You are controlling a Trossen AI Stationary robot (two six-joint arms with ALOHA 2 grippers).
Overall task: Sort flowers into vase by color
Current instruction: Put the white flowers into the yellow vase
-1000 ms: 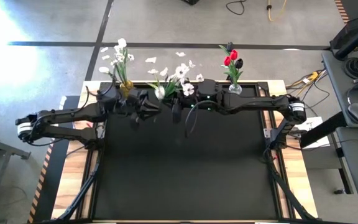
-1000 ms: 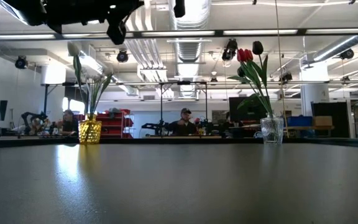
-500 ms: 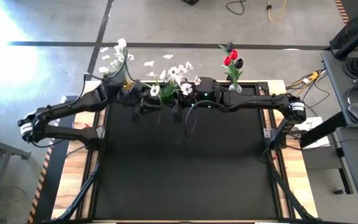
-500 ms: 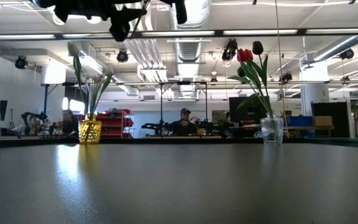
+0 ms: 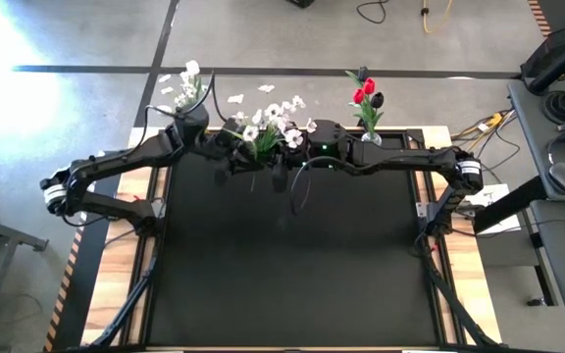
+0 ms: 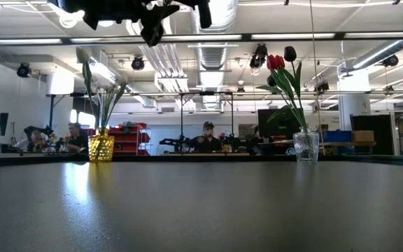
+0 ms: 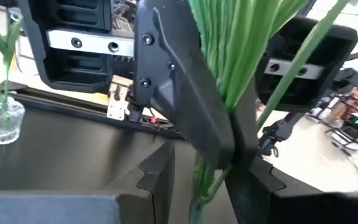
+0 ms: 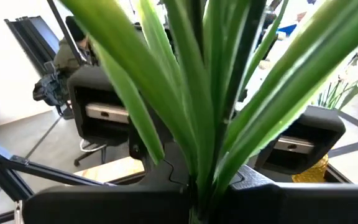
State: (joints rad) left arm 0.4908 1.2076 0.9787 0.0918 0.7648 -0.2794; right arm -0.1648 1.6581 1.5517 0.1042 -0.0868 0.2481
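A leafy spray of small white blossoms [image 5: 268, 126] is held high above the far middle of the black table [image 5: 282, 265]. My right gripper [image 7: 229, 143] is shut on its green stems. My left gripper [image 7: 204, 186] is open. Its fingers stand on either side of the stems' lower ends, and I cannot tell whether they touch. A yellow vase [image 6: 101, 147] at the far left holds white flowers [image 5: 186, 83]. At the far right, a clear vase [image 6: 306, 147] holds red tulips [image 6: 276, 61] and a dark one [image 6: 290, 53]. My right gripper pinches the bundle of green stems [image 7: 225, 106] between its two fingers. The fingers come level from the table's right side and lie across the stems. The spray stands upright and clear of the table, with its leaves [image 8: 191, 93] above the fingers and its stem ends [image 7: 199, 193] hanging below.
Both arms reach in along the table's far edge, high above the surface. A black cable loop [image 5: 302, 191] hangs under the right wrist. People sit at desks [image 6: 205, 140] in the room beyond the table. A bench with gear [image 5: 557, 127] stands to the right.
My left gripper has moved slightly toward the table's far edge, still near the spray in my right gripper, and has risen a little. The left arm now covers the yellow vase in the high view. The spray has stayed held aloft.
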